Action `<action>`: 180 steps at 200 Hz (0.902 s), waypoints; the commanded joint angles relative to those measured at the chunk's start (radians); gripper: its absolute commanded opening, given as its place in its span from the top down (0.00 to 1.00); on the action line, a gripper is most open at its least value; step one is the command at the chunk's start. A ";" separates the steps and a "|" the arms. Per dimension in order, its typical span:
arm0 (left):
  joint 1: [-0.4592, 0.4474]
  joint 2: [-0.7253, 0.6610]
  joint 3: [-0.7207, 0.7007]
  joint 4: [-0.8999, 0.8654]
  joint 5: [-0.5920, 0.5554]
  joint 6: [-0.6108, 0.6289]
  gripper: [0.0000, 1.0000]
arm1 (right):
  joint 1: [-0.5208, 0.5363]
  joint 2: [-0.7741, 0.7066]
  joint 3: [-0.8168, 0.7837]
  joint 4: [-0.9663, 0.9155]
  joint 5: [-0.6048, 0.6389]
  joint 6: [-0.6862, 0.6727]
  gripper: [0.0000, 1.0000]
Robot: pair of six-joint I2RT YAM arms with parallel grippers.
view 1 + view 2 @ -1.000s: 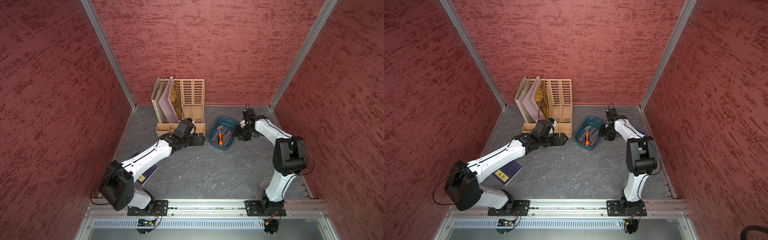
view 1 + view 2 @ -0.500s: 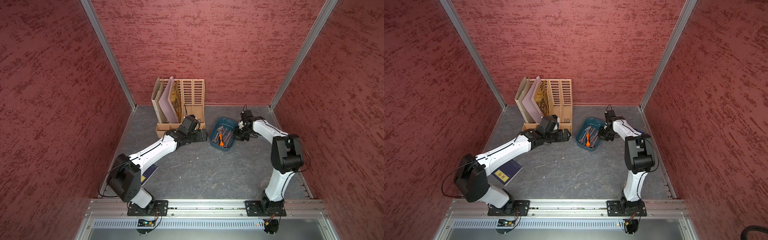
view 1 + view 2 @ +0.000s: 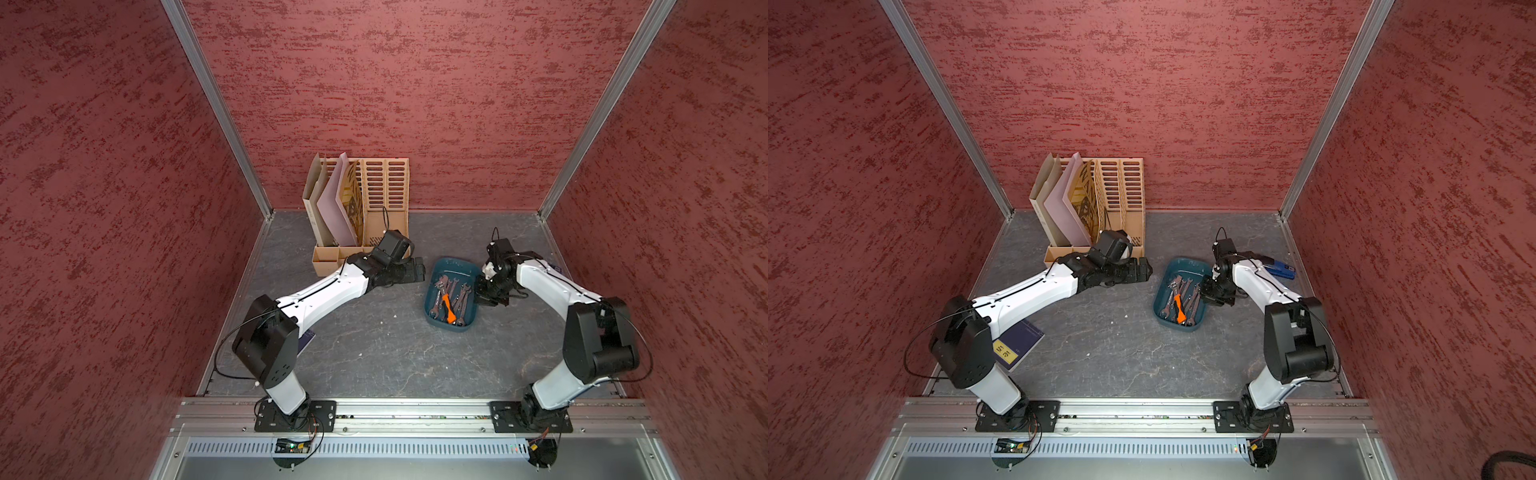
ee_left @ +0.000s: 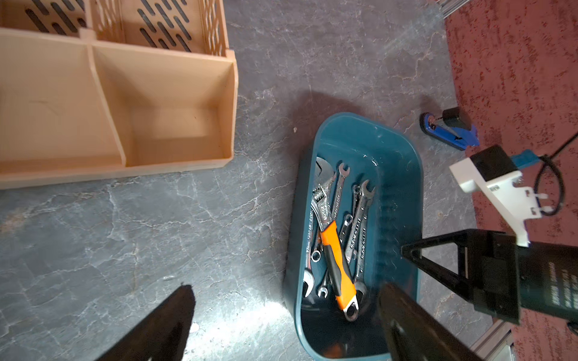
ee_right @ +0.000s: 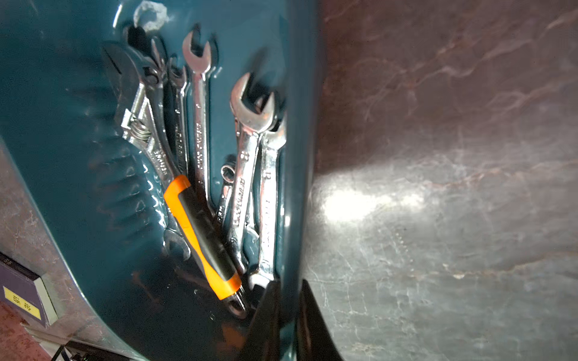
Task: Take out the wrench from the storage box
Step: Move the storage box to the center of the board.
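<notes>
Right wrist view: the right jaws are pinched shut on the long side wall of the shallow dark teal plastic storage box (image 5: 297, 140), one finger inside, one outside. The orange-and-black-handled adjustable wrench (image 5: 200, 231) lies in the box atop a heap of chrome spanners (image 5: 200, 125). The left jaws gape wide and empty near the box. I'd say the box is being dragged toward the front; next, the left jaws must drop over the handle and close

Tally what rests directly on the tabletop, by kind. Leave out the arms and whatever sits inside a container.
storage box: 1
file organizer: 1
book: 1
blue object: 1
Total: 4
</notes>
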 commanded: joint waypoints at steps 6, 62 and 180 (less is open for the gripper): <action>-0.038 0.031 0.021 -0.042 -0.007 -0.029 0.10 | 0.072 -0.064 -0.035 -0.034 -0.049 0.019 0.87; -0.081 0.049 -0.024 -0.090 -0.046 -0.080 0.28 | 0.205 -0.055 -0.057 -0.010 -0.068 0.083 0.86; -0.085 -0.067 -0.257 -0.164 -0.154 -0.204 0.81 | 0.388 0.094 0.066 0.021 -0.059 0.144 0.77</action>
